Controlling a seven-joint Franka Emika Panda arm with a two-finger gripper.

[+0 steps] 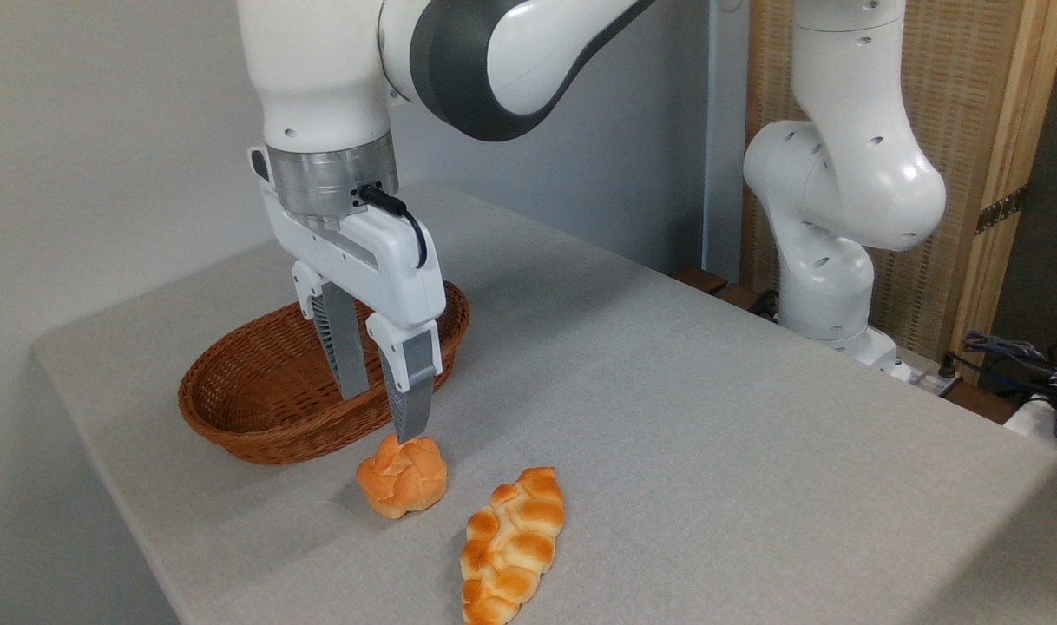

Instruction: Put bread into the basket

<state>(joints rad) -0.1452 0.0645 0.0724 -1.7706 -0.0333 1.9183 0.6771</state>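
Gripper: the gripper [379, 412] hangs left of centre, fingers fully open, holding nothing, tips just above the round roll [403, 476].
Bread: the bread [511, 543] lies on the table [711, 417] at lower centre, untouched.
Basket: the basket [233, 417], middle left, looks empty.
Progress: nothing done yet; grasp, carry and drop all remain.

The bread [511, 544] is a long braided loaf, golden-orange with glossy browned bumps and tapered ends; it lies flat on the table near the front edge; the basket [259, 395], a shallow oval of reddish-brown wicker, sits upright, well apart, behind and left.
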